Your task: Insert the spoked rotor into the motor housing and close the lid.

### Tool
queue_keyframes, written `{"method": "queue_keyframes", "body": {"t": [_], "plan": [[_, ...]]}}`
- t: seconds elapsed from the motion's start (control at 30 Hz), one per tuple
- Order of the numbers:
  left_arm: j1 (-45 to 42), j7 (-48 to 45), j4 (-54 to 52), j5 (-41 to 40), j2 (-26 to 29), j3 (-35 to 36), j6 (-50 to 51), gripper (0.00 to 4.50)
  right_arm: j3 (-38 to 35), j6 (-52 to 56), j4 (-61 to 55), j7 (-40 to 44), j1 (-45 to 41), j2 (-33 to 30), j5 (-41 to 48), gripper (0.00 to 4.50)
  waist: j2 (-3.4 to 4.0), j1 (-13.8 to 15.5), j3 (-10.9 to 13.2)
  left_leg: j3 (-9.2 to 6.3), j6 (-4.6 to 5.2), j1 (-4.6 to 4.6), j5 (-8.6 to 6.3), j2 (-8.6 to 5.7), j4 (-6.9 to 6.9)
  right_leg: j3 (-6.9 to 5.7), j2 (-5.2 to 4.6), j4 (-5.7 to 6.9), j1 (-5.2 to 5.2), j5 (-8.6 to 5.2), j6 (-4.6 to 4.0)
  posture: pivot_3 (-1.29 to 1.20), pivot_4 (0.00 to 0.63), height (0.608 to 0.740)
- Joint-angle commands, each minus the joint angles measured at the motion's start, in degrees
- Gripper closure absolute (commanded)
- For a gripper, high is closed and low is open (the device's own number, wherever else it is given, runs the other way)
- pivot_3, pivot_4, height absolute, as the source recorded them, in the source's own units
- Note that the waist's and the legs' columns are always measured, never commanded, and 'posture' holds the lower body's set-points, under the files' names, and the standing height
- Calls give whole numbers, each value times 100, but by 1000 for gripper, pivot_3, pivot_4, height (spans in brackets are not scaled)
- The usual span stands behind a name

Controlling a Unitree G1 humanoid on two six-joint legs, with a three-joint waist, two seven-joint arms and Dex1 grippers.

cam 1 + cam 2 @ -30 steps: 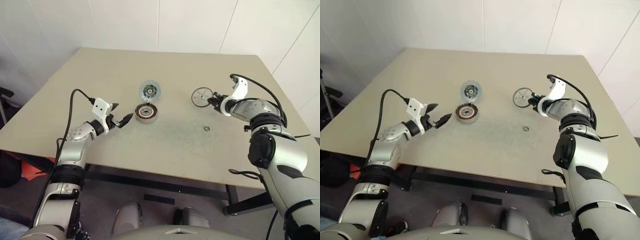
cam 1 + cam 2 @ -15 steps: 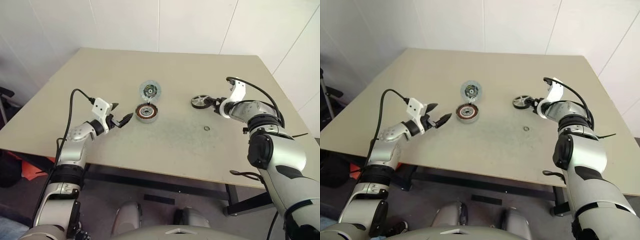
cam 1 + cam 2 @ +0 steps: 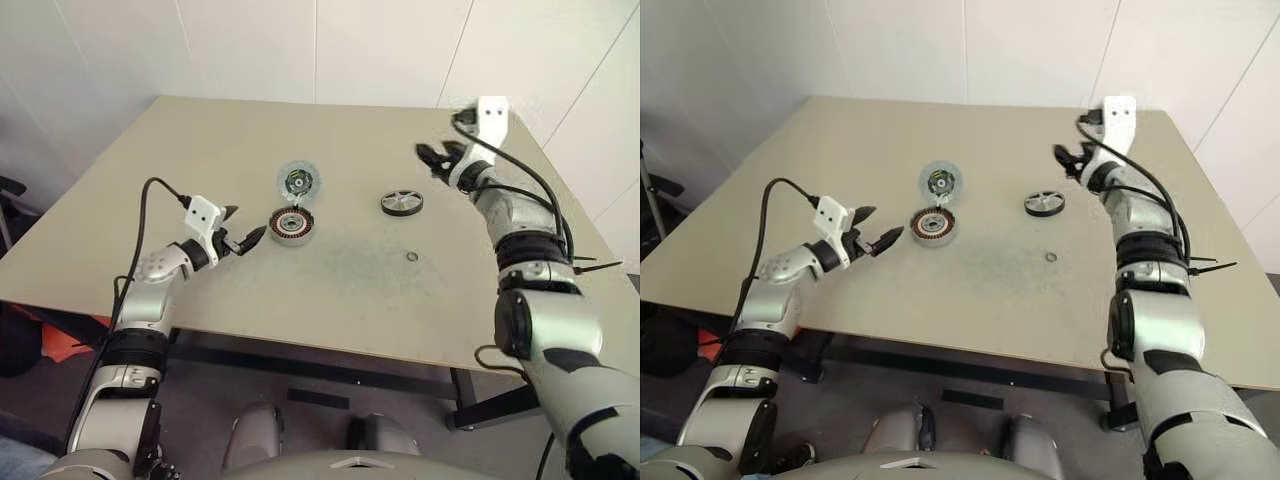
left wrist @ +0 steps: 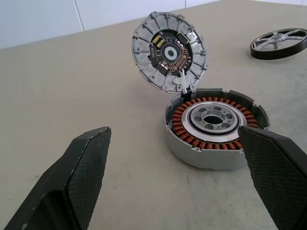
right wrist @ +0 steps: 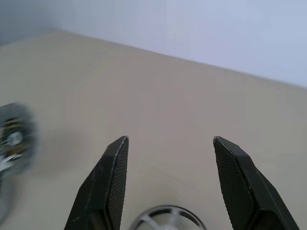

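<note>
Spoked rotor (image 3: 401, 202): lying flat on the table (image 3: 200, 150), spoked face turned up, its axis standing upright; no long axis to speak of, being round. It is sitting free, to the right of the housing and well apart from it.
Motor housing (image 3: 293, 226): resting on its base near the table's middle, open side facing up, copper windings ringing a silver centre.
Lid (image 3: 299, 182): standing raised on the far rim of the housing, tilted back, its inner face with the dark centre showing toward the robot.
Small metal ring (image 3: 411, 257): lying on the table nearer the robot than the rotor, apart from it.
Left gripper (image 3: 240, 229): hovering level just left of the housing, pointing toward it; its fingers (image 4: 86, 167) are standing spread wide, gripping nothing. In the left wrist view the housing is lying between and beyond the fingertips.
Right gripper (image 3: 435, 160): hanging in the air beyond and to the right of the rotor, clear of the table, pointing toward the left; jaws parted, with nothing between them. In the right wrist view the rotor's rim (image 5: 165, 218) is showing low between the two fingers.
</note>
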Motion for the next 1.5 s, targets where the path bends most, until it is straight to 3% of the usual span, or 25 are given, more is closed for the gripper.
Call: {"method": "queue_keyframes", "body": {"t": [0.03,0.13,0.27,0.4,0.6,0.83,1.13,1.5], "plan": [[-145,-9,-30,-1,51,24,-131,0,850,-477,-1219,1344,299,-370,-273,1332,0,14,0,-1,7,-4,-3,0,7,0,-1,0,0,0,1,0,0,740],[-219,-26,56,19,41,5,-162,0,1483,-1127,-1038,1822,114,-600,-882,1332,-1,9,1,-2,18,-12,-12,1,37,0,-2,3,5,6,9,0,0,740],[-343,-34,195,43,-20,-30,-231,0,2085,-2243,110,2099,-738,-399,-1577,1332,-3,-43,2,-3,15,9,-7,1,45,3,-3,2,27,9,13,0,0,740],[-323,-15,213,65,-88,-57,-280,0,2465,-2982,1020,2355,-1317,198,-1878,1332,-5,-151,1,-5,6,23,0,6,41,1,-2,8,33,12,8,0,0,740],[-164,42,24,37,-112,-40,-246,0,2937,-3618,2122,2358,-1465,1290,-2362,1332,-6,-186,1,-4,34,-18,-3,8,40,-1,-1,10,-5,14,0,0,0,740],[164,111,-390,-27,4,43,-73,0,2999,-3812,3309,1547,-1951,1940,-2871,1332,-6,-176,1,-4,33,-44,-14,9,56,-4,-3,14,-19,15,-1,0,0,740],[435,192,-804,-38,-18,32,126,0,2847,-3745,3880,845,-2520,2043,-3149,1332,-5,-201,3,-3,2,1,1,13,53,2,-2,61,-10,6,-14,0,0,740],[555,234,-1068,-39,-37,-1,299,0,2786,-3239,4247,77,-2549,2350,-3454,1332,-4,-244,3,-5,-10,8,9,13,52,4,-1,78,-11,2,-20,0,0,740]]}}
